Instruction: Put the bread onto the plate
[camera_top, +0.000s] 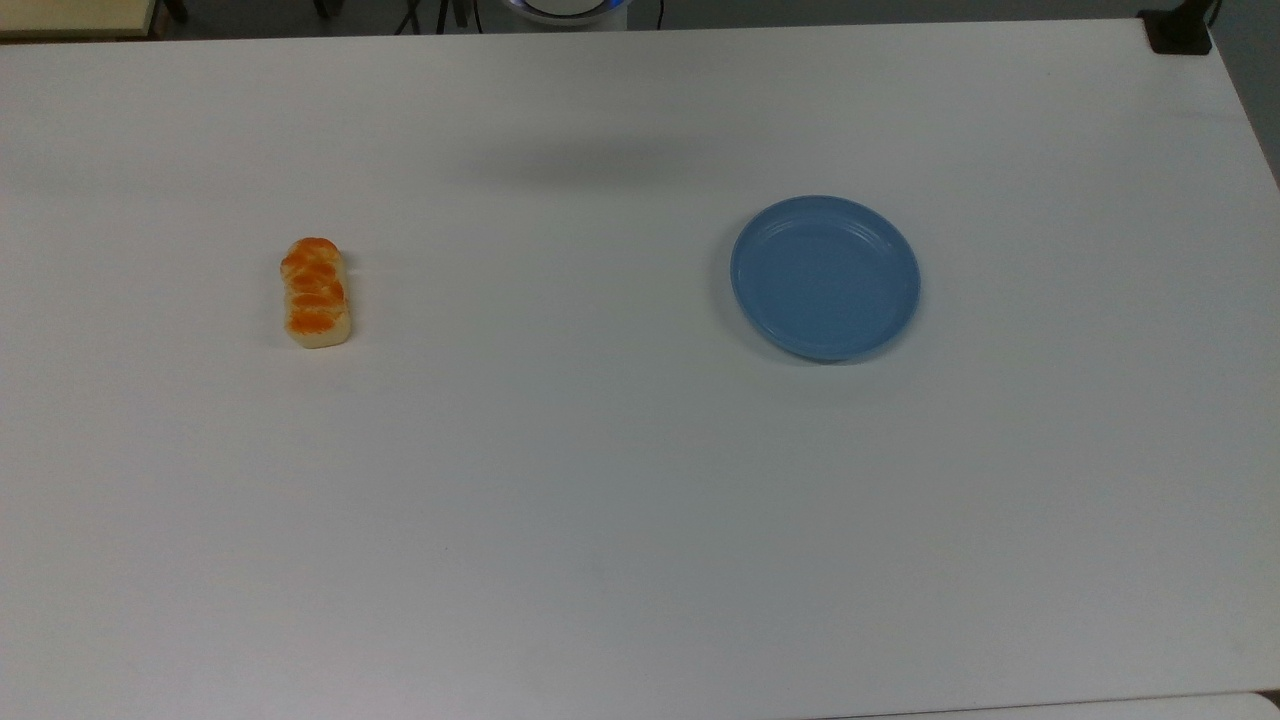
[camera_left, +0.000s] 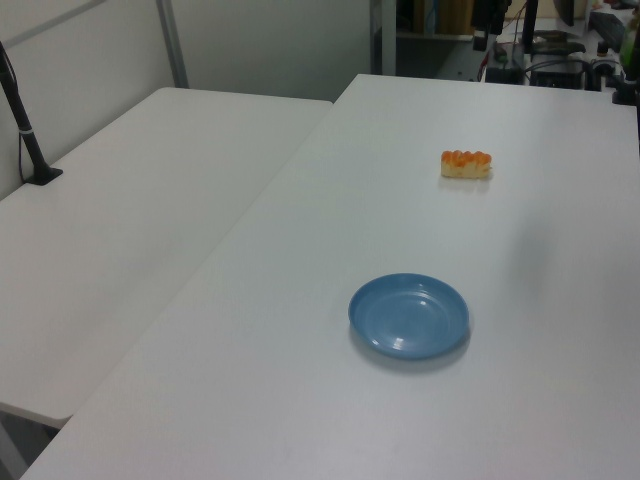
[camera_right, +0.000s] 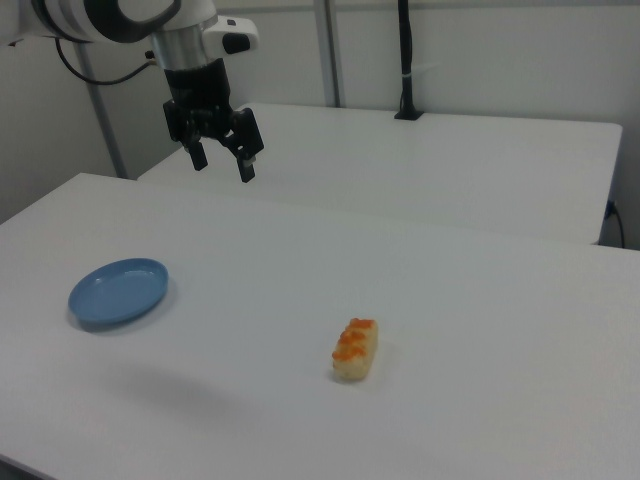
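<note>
The bread (camera_top: 317, 292) is a small cream loaf with an orange-brown segmented top, lying on the white table at the top view's left; it also shows as bread (camera_left: 466, 163) and bread (camera_right: 356, 349). The blue round plate (camera_top: 825, 277) lies bare toward the top view's right, seen too as plate (camera_left: 409, 315) and plate (camera_right: 118, 291). My gripper (camera_right: 222, 161) hangs high above the table in the right view, open, with nothing between its fingers. It is well apart from both bread and plate.
The white table (camera_top: 600, 500) is wide and bare around the two objects. A second white table (camera_left: 130, 220) adjoins it on the left view's left. A black clamped pole (camera_right: 405, 60) stands on that far table. A black clamp (camera_top: 1178, 32) sits at the top view's upper right corner.
</note>
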